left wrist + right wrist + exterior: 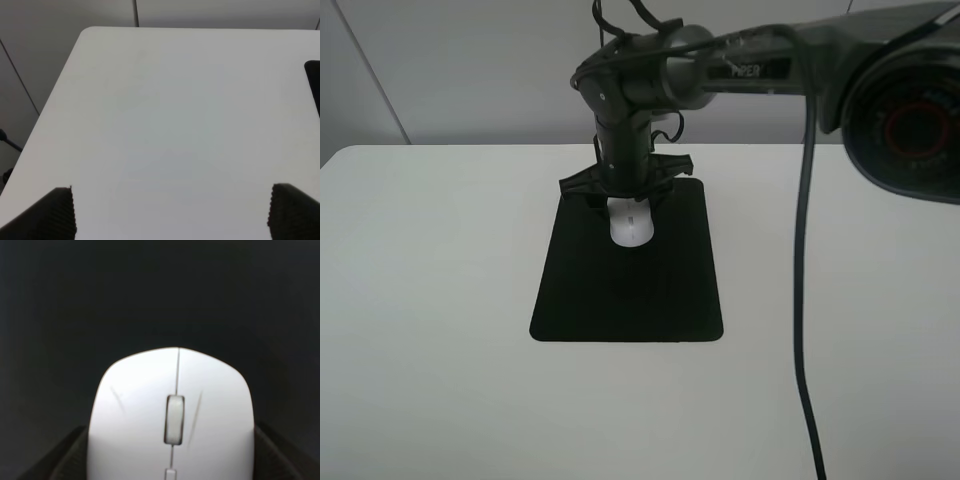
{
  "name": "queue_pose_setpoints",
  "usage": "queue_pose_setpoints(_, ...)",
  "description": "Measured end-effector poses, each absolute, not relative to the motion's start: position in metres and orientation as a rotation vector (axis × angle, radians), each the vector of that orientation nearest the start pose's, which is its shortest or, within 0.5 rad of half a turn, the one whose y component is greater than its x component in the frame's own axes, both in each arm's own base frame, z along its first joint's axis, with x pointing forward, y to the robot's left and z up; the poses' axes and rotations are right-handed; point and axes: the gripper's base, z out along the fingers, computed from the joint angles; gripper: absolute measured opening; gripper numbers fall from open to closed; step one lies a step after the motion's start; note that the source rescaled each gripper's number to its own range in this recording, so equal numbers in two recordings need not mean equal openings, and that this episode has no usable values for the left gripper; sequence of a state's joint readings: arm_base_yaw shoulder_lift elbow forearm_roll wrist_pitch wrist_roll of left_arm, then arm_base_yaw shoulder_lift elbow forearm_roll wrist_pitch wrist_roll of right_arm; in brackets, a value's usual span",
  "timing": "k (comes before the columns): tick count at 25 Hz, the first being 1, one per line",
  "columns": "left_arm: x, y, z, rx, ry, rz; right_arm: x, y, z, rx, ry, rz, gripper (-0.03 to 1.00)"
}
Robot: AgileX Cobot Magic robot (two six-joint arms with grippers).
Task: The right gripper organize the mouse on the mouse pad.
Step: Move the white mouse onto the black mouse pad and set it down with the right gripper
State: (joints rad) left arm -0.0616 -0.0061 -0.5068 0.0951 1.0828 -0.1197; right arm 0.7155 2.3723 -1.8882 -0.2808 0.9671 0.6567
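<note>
The white mouse [631, 228] lies on the far half of the black mouse pad [620, 290], its nose toward the back of the table. My right gripper [628, 200] reaches down over its front end. In the right wrist view the mouse [170, 415] fills the space between the fingers [65, 460], which sit against both of its sides, with the pad [150, 290] beyond it. My left gripper [170, 210] is open and empty over bare table, and does not show in the exterior high view.
The white table [420, 300] spreads to the left, right and front of the pad. The right arm [770, 70] and its black cable [802, 300] hang across the right side. One edge of the pad [315, 85] shows in the left wrist view.
</note>
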Motion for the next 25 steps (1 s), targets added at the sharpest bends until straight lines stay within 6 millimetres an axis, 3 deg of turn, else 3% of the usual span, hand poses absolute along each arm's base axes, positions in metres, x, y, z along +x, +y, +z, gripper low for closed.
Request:
queue_pose_setpoints(5,-0.007,0.008,0.278,-0.066,2.049,0.001,0.384,0.305,0.115,-0.277,2.831,-0.101,0.02)
queue_pose_setpoints(19,-0.007,0.008,0.278,-0.066,2.049,0.001,0.386,0.302,0.109,-0.256,2.852,-0.098,0.03)
queue_pose_setpoints(20,-0.007,0.008,0.278,-0.066,2.049,0.001,0.385,0.302,0.109,-0.254,2.854,-0.095,0.09)
queue_pose_setpoints(23,-0.007,0.008,0.278,-0.066,2.049,0.001,0.385,0.302,0.109,-0.251,2.857,-0.091,0.45)
queue_pose_setpoints(25,-0.007,0.008,0.278,-0.066,2.049,0.001,0.385,0.302,0.109,-0.25,2.857,-0.091,0.59)
